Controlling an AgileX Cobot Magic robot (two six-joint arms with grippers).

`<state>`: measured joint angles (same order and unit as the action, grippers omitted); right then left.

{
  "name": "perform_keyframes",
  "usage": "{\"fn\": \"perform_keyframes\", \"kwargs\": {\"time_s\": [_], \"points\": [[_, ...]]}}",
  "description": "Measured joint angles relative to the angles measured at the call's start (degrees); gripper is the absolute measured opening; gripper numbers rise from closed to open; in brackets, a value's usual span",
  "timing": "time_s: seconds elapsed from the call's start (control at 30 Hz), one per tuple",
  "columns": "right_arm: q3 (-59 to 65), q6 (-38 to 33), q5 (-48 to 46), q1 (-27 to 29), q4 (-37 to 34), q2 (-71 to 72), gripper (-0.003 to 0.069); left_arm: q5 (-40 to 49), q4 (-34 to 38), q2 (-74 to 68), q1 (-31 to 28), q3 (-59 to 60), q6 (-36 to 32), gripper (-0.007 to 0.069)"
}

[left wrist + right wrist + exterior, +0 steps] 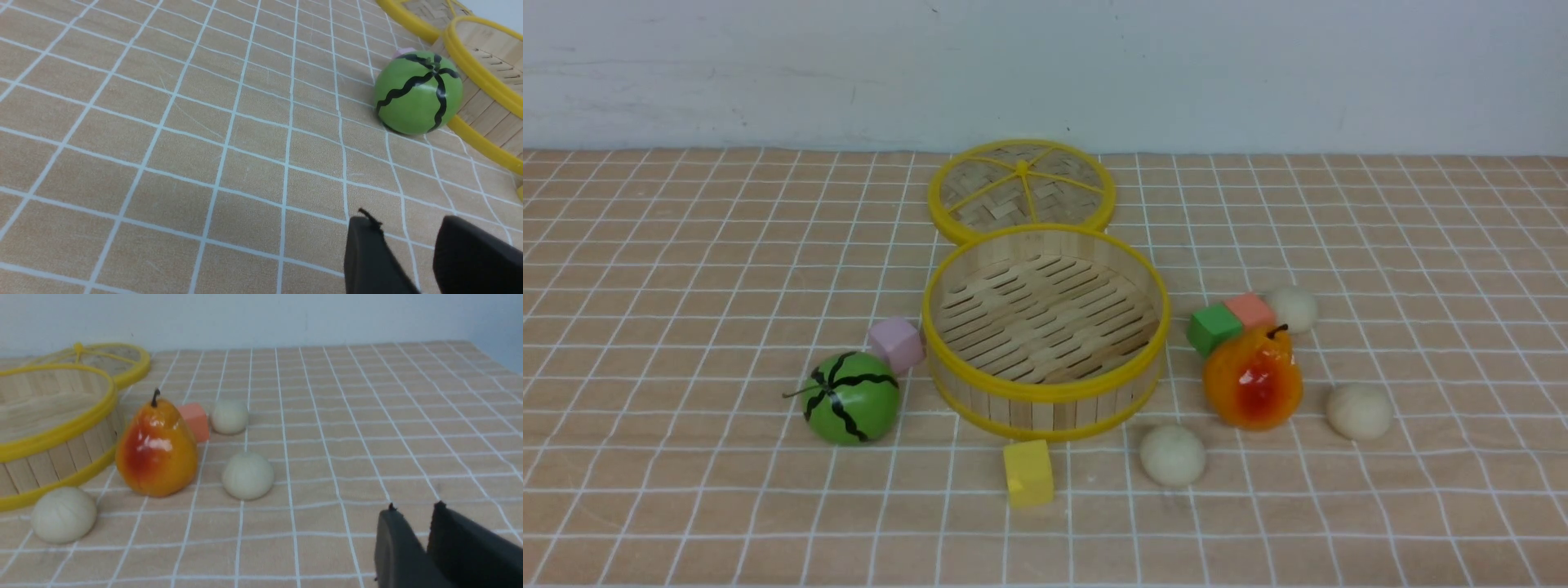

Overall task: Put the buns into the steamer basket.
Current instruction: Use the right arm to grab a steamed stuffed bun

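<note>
Left fingers (pixel 367 261) parted and empty, right fingers (pixel 400 551) too close-set to tell; near bun (pixel 1172 455), right bun (pixel 1359 411) and far bun (pixel 1290 309) on the surface (pixel 686 327) right of the steamer basket (pixel 1045 390), around the pear (pixel 1252 384), probably light, matte, slightly soft, so best pinched gently across the middle.

Here's the steamer basket (pixel 1045 394), round and shallow, sitting upright and open. It has pale bamboo-slat walls, bright yellow rims top and bottom, and a slatted floor with nothing on it. All three buns are outside it, off to its right, each a small, smooth, matte cream-white ball. The nearest bun (pixel 1172 455) lies just off the basket's front right, close to the lower rim but not touching. The second bun (pixel 1359 411) sits well out to the right. The third bun (pixel 1292 309) is further back, level with the basket's middle and clear of it.
</note>
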<state>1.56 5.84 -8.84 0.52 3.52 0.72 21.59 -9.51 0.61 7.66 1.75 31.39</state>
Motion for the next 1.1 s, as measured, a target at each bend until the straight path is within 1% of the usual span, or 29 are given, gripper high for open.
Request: {"fn": "perform_keyframes", "kwargs": {"time_s": [0.13,0.17,0.27,0.37,0.47,0.53,0.67,0.8,0.83,0.87,0.93,1.0,1.07,1.1], "points": [[0.0,1.7,4.1,0.0,-0.3,0.0,0.0137,0.0,0.0,0.0,0.0,0.0,0.0,0.0238],[0.0,3.5,6.8,0.0,-1.3,0.0,0.0139,0.0,0.0,0.0,0.0,0.0,0.0,0.0238],[0.0,8.1,11.0,0.0,-4.0,0.0,0.0141,0.0,0.0,0.0,0.0,0.0,0.0,0.0238],[-1.3,9.8,10.8,0.1,-5.1,0.0,0.0145,0.0,0.0,0.0,0.0,0.0,0.0,0.0238],[-6.1,10.1,8.8,0.1,-5.4,-0.1,0.0150,0.0,0.0,0.0,0.0,0.0,0.0,0.0238],[-12.0,10.3,6.0,0.1,-5.4,-1.8,0.0153,0.0,0.1,0.0,0.0,0.0,0.0,0.0238],[-23.3,10.3,-3.6,0.1,-4.6,-7.8,0.0155,0.0,0.0,0.0,0.0,0.0,0.0,0.0238],[-34.1,10.3,-17.2,0.1,-2.9,-17.8,0.0158,0.0,0.0,0.0,0.0,0.0,0.0,0.0238],[-34.9,10.3,-18.5,0.1,-2.8,-18.8,0.0158,0.0,0.0,0.0,0.0,0.0,0.0,0.0238],[-37.5,9.5,-23.5,0.1,-2.0,-23.2,0.0158,0.0,0.0,0.0,0.0,0.0,0.0,0.0238],[-38.2,8.4,-25.5,0.1,-1.4,-25.5,0.0158,0.0,0.0,0.0,0.0,0.0,0.0,0.0238],[-38.5,4.9,-27.5,0.1,-0.9,-30.0,0.0162,0.0,0.0,0.0,0.0,0.0,0.0,0.0238],[-38.5,2.1,-27.6,0.1,-2.5,-33.9,0.0164,0.0,0.0,0.0,0.0,0.0,0.0,0.0238],[-38.5,0.6,-27.5,0.0,-4.8,-35.7,0.0166,0.0,0.0,0.0,0.0,0.0,0.0,0.0238]]}}
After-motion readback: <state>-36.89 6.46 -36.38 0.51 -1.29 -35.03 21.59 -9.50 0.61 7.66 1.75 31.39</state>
